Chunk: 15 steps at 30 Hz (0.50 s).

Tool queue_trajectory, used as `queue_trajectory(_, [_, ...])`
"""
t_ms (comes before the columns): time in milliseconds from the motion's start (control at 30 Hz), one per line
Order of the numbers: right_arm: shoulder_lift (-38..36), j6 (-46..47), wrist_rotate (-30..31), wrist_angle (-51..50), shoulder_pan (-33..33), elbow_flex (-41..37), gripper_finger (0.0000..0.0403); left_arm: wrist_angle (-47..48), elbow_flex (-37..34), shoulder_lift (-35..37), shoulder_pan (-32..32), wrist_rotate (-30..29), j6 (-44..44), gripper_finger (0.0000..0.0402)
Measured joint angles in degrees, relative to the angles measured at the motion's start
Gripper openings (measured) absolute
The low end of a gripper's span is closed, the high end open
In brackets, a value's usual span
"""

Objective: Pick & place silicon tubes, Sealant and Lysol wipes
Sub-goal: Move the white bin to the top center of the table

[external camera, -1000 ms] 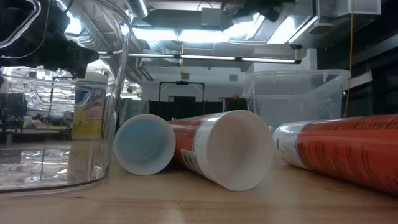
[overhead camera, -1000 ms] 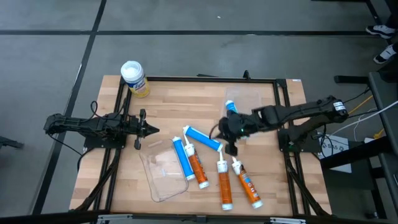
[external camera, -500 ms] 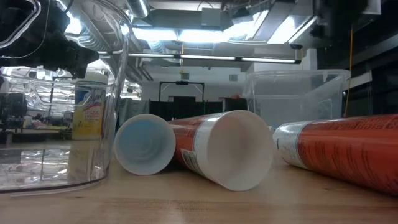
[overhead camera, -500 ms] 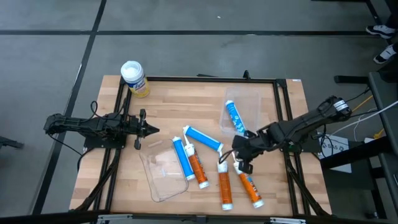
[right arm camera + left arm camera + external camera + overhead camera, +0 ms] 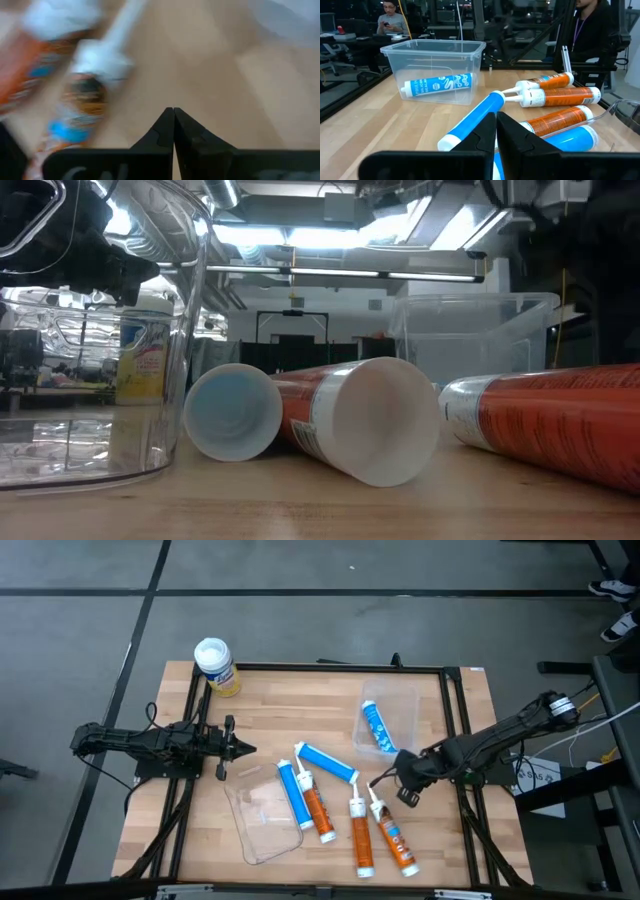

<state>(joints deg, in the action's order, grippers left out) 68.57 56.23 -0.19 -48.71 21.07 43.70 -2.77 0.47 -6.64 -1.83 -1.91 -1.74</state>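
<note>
From the table-level camera I am looking straight at the open white base of an orange tube (image 5: pixel 360 420), with the base of a blue tube (image 5: pixel 232 425) just beside it and another orange tube (image 5: pixel 560 420) lying off to one side. A clear curved container (image 5: pixel 120 380) is standing at the near edge of the tabletop (image 5: pixel 300 700), and behind the tubes a clear plastic bin (image 5: pixel 470 335) is sitting with one blue tube (image 5: pixel 377 727) inside it.

My right gripper (image 5: pixel 405 790) is hanging low over the wood just beside the nozzle ends of the two orange tubes (image 5: pixel 392 840) nearest that side; its fingers (image 5: pixel 192 137) are pressed together on nothing, with bare board between them and the closest nozzle (image 5: pixel 125 22). My left gripper (image 5: pixel 240 749) is waiting at the left edge of the tabletop, its fingers (image 5: pixel 512 132) also pinched tight and empty, pointing toward the cluster of tubes.

The Lysol wipes (image 5: pixel 214 666) are standing upright at the far left corner of the tabletop, white lid on top, well apart from both grippers and from the bin. Beyond the table, people (image 5: pixel 592 35) are showing in the room.
</note>
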Motion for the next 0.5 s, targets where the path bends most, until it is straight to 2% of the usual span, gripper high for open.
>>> queue_trajectory(100, [-1.36, 2.57, 2.43, -3.34, -1.08, -0.39, 0.0005, 0.00, 0.00, 0.00, -0.02, 0.00, 0.00, 0.0010])
queue_trajectory(267, [-1.76, 4.21, 11.15, -8.01, -4.74, -0.61, 0.0006, -0.01, 0.02, -0.01, 0.00, 0.00, -0.02, 0.0009])
queue_trajectory(400, [-1.66, 1.79, 15.25, -8.74, -7.76, -0.63, 0.0006, -0.01, 0.00, 0.01, -0.01, 0.00, -0.02, 0.0013])
queue_trajectory(500, [-1.59, -1.24, 15.66, -7.24, -9.67, -0.63, 0.0004, 0.01, 0.00, 0.01, -0.02, 0.00, 0.00, 0.0011])
